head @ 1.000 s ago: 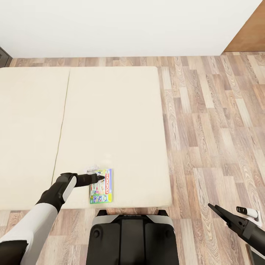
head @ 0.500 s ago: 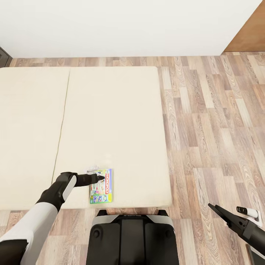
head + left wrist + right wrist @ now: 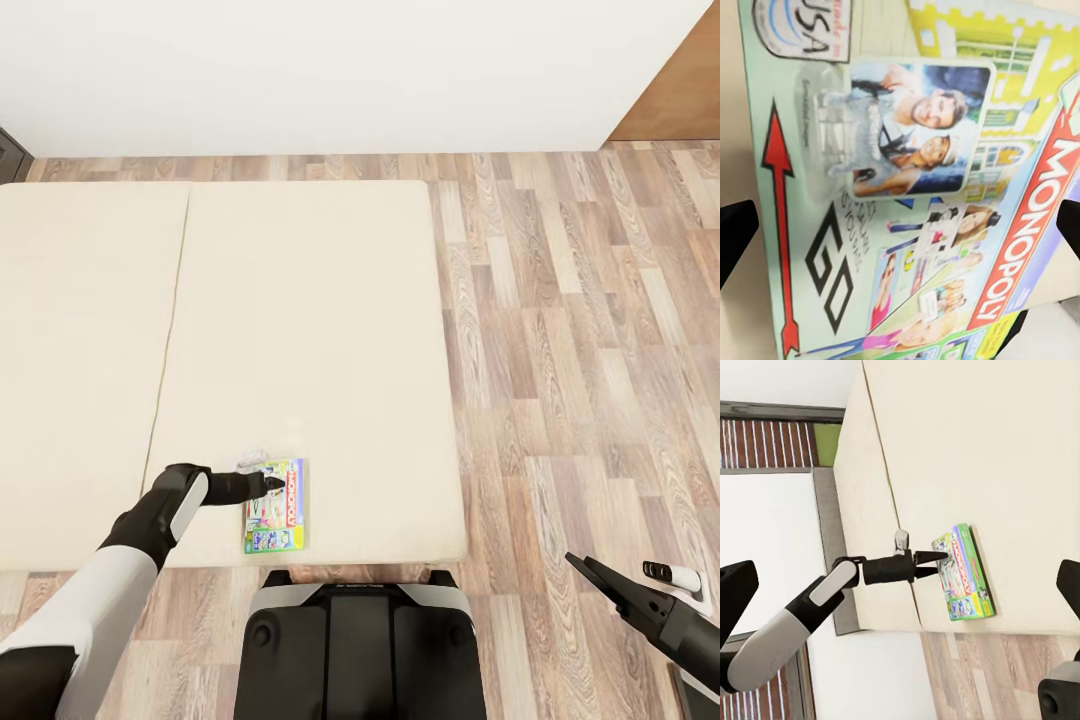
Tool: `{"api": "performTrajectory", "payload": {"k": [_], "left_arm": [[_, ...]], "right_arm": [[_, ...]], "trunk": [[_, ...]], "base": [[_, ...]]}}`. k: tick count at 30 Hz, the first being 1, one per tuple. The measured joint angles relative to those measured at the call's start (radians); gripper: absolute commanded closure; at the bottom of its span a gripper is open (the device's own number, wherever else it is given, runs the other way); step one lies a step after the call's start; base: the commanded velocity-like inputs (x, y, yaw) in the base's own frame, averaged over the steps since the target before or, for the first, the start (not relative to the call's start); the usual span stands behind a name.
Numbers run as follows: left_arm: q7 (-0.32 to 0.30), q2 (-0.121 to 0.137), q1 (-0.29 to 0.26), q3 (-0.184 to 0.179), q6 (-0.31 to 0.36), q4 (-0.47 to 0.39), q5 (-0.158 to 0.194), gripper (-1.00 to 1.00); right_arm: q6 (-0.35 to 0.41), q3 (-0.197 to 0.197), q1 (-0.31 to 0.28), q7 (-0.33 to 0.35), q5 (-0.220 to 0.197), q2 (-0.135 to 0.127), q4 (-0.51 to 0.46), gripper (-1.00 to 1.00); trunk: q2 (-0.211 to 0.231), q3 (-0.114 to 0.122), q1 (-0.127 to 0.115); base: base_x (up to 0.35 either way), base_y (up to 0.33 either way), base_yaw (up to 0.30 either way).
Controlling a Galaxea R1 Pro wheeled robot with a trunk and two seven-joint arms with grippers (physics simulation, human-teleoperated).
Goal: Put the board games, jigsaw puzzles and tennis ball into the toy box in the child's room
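Observation:
A MONOPOLY board game (image 3: 277, 508) lies flat on the cream bed (image 3: 300, 300), close to its near edge. My left gripper (image 3: 270, 483) hovers over the box, open, its fingers apart on either side of the printed lid (image 3: 915, 195). The right wrist view has the same box (image 3: 964, 572) with the left gripper (image 3: 934, 558) at its end. My right gripper (image 3: 588, 573) hangs open and empty over the floor at the lower right, well away from the bed.
Wood-plank floor (image 3: 580, 330) runs along the bed's right side and far end. A white wall (image 3: 330, 70) stands behind, with a brown door (image 3: 680, 90) at the far right. A small white and black piece is part of my right wrist. My base (image 3: 355, 640) abuts the bed.
The left arm's elbow has edged very slightly away from me; its gripper stays at the box. The right arm and the box have not moved.

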Motion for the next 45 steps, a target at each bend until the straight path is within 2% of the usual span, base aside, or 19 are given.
{"api": "performTrajectory", "payload": {"k": [26,45], "left_arm": [[0.001,-0.003,-0.003,0.000,0.037,0.001,0.000,-1.00],[0.000,-0.006,-0.003,0.000,0.031,0.002,0.002,-1.00]], "right_arm": [[0.000,0.000,0.000,0.000,0.000,0.000,0.000,-1.00],[0.000,0.000,0.000,0.000,0.001,0.000,0.000,-1.00]], "trunk": [[0.000,0.000,0.000],[0.000,0.000,0.000]], "base": [[0.000,-0.001,0.000],[0.000,-0.091,0.000]]}}
